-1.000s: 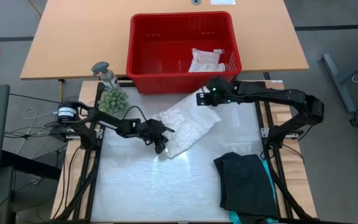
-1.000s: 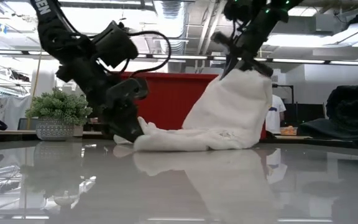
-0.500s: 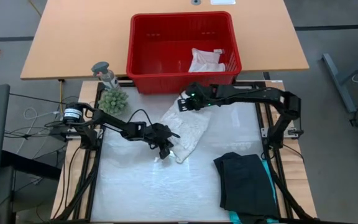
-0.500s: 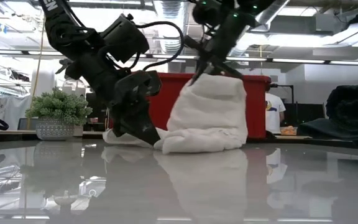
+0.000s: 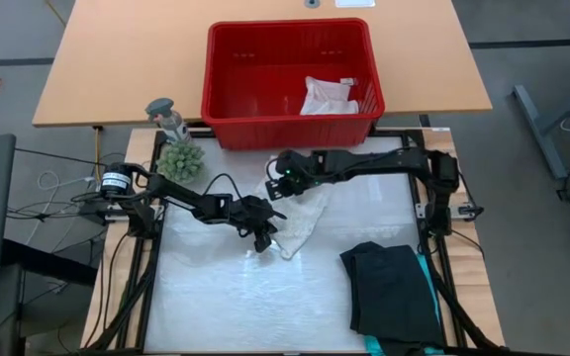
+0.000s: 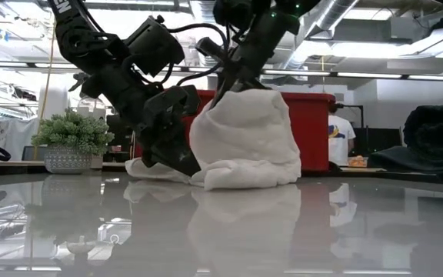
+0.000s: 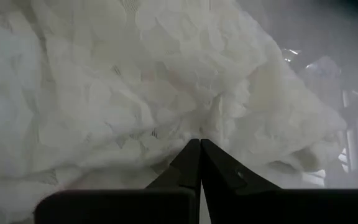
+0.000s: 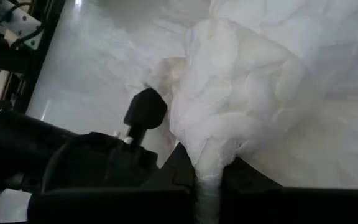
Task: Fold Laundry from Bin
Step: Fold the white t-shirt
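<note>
Looking straight down, the red bin (image 5: pixel 290 71) sits at the far edge of the counter (image 5: pixel 216 297), with a small white cloth (image 5: pixel 329 96) lying inside it. Just in front of the bin, the white lacy top (image 5: pixel 300 213) lies bunched. The left tool (image 5: pixel 263 234) pins the top's near edge, well in front of the bin. The right tool (image 5: pixel 285 182), close to the bin's front wall, carries the other end across. A folded black garment (image 5: pixel 394 287) rests far from the bin, over a teal one (image 5: pixel 427 287). A potted plant (image 5: pixel 179 158) stands beside the bin's corner.

From counter height, the lacy top hangs in a tall loop before the bin, clamped shut above by the right tool (image 6: pixel 233 77), while the left tool (image 6: pixel 179 158) presses it down.

The left wrist view shows fingers closed tight against lace. The right wrist view shows cloth pinched between shut fingers.

Risk, as I judge it: the thin pinch could slip, or the pinned edge could drag, spoiling the fold.
</note>
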### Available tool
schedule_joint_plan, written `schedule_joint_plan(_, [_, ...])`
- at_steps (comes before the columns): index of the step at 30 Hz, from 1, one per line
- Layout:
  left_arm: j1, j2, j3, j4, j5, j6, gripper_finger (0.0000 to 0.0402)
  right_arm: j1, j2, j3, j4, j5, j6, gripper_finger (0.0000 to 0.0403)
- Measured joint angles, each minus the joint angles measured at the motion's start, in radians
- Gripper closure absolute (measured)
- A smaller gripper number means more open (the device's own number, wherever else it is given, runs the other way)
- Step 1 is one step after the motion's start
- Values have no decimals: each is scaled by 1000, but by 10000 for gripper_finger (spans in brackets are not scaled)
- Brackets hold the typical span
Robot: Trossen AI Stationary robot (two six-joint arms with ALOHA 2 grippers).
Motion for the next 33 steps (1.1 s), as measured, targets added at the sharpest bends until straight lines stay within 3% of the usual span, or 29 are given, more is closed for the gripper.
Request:
schedule_joint_plan(10, [0,-1,0,54,-14,-1,401,27,-1,0,33,-45,27,357])
schedule_joint_plan(17, [0,-1,0,56,-22,-3,401,35,-1,0,32,-77,44,287])
schedule_joint_plan(20, [1,-13,0,55,35,-17,401,36,-1,0,35,-72,23,273])
schedule_joint_plan(26, [0,-134,1,-121,202,-43,401,36,-1,0,116,-78,2,265])
schedule_joint_plan(33, [24,-392,1,-389,170,-19,401,37,-1,0,140,-101,-34,263])
